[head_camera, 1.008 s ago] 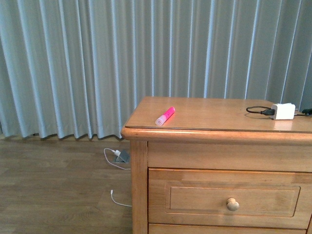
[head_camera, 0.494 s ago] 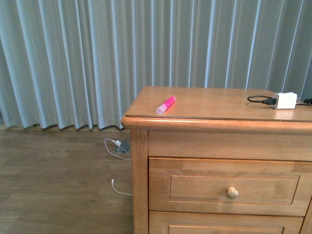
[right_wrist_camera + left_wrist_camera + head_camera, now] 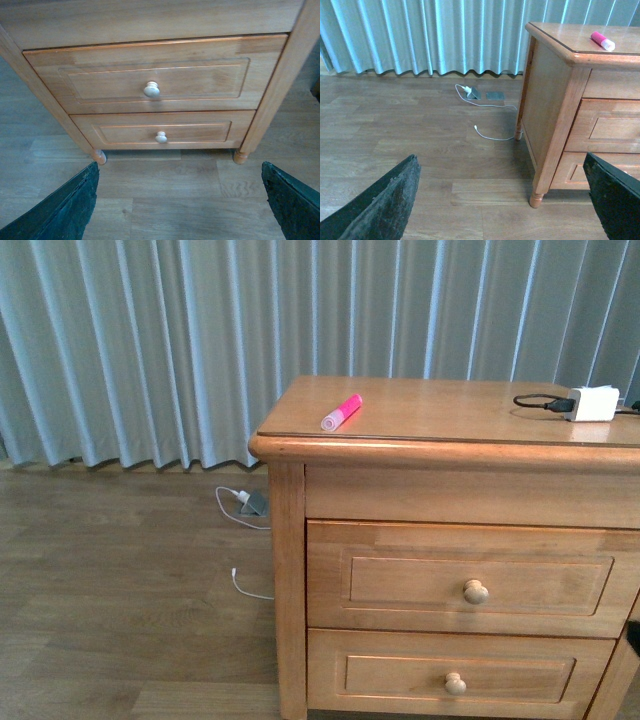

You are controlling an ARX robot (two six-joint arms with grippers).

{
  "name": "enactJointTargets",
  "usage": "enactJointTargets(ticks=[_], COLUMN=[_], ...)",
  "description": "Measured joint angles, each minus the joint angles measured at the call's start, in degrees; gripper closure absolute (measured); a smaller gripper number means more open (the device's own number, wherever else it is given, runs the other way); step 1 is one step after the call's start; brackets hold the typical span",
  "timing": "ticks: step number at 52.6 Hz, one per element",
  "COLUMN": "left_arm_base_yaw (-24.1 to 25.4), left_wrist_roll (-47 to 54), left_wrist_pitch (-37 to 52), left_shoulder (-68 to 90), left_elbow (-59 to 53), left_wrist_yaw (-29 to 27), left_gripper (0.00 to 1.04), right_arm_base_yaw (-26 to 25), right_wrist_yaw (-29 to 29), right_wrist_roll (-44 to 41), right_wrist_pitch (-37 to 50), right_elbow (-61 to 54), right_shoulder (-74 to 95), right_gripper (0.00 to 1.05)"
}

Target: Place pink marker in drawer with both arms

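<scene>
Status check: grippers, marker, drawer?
Left gripper and right gripper open, empty. Marker lying on dresser top. Top drawer shut. Charger well clear of marker.

No legible text, label, brand, number or sign in any view. Pink marker (image 3: 341, 412), upper middle of front view: too small to make out print on barrel. White charger (image 3: 593, 403), upper right of same view: too small to tell any marking.
</scene>
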Motion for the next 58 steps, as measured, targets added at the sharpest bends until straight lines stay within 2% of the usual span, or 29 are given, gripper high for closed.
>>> enactJointTargets(ticks=[8, 20, 40, 58], left_arm_base_yaw=[0.00, 0.00, 0.00, 0.00], left_wrist_roll=[0.00, 0.00, 0.00, 0.00], left_wrist_pitch=[0.00, 0.00, 0.00, 0.00], left_shoulder=[0.00, 0.00, 0.00, 0.00], left_elbow=[0.00, 0.00, 0.00, 0.00], left_wrist_yaw=[0.00, 0.00, 0.00, 0.00], left_gripper=[0.06, 0.06, 0.06, 0.06], right_arm_base_yaw=[3.06, 4.59, 2.29, 1.88], right_wrist_yaw=[1.27, 3.58, 4.98, 4.50], right_wrist_roll=[-0.81, -0.92, -0.81, -1.46], right_wrist_pitch=[4.13, 6.80, 9.90, 9.53], right_elbow=[9.46, 20.85, 36.57, 42.73], right_shoulder=[17.09, 32.85, 52.83, 59.43], right_gripper=[0.08, 0.08, 0.08, 0.08])
